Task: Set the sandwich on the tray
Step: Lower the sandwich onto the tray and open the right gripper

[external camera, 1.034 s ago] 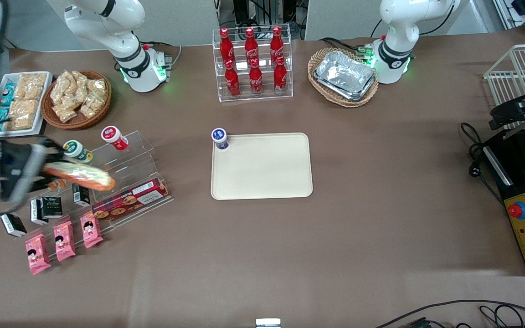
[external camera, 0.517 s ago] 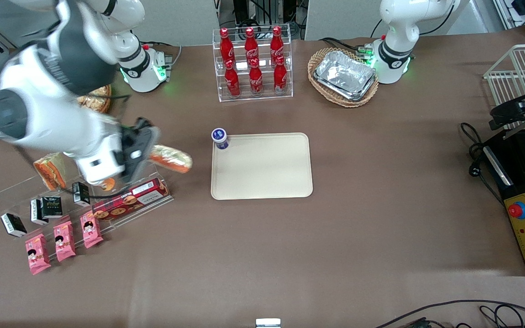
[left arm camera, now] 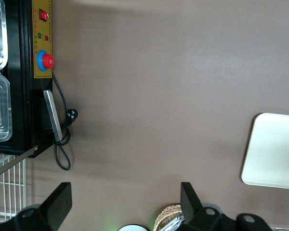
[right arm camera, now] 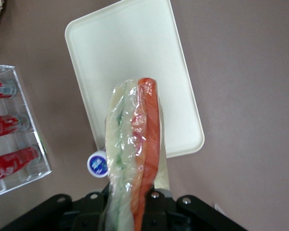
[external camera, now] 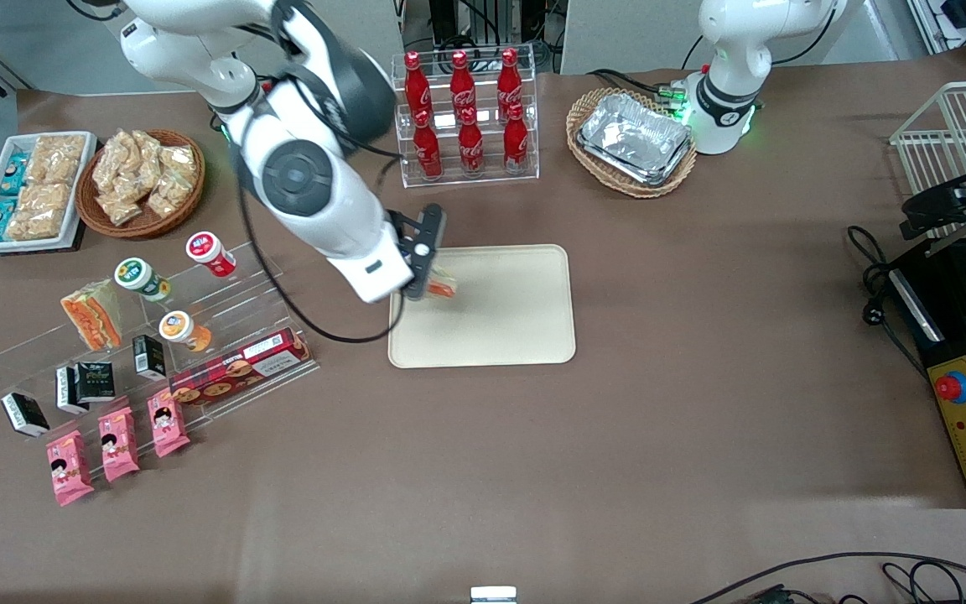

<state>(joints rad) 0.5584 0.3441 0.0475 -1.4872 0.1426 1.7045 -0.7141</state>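
Gripper (external camera: 431,270) above cream tray (external camera: 500,327), at tray corner nearest cola bottle rack (external camera: 464,117). Fingers pinching wrapped sandwich (right arm camera: 133,144), white bread with orange and green layers. Sandwich hangs in air over tray, not touching it. Blue-lid cup (right arm camera: 97,164) just beside same tray corner.

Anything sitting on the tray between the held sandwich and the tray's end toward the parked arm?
No. The front view shows the tray bare from the sandwich in the gripper to that end; the right wrist view agrees. The blue-capped cup stands beside the tray's corner.
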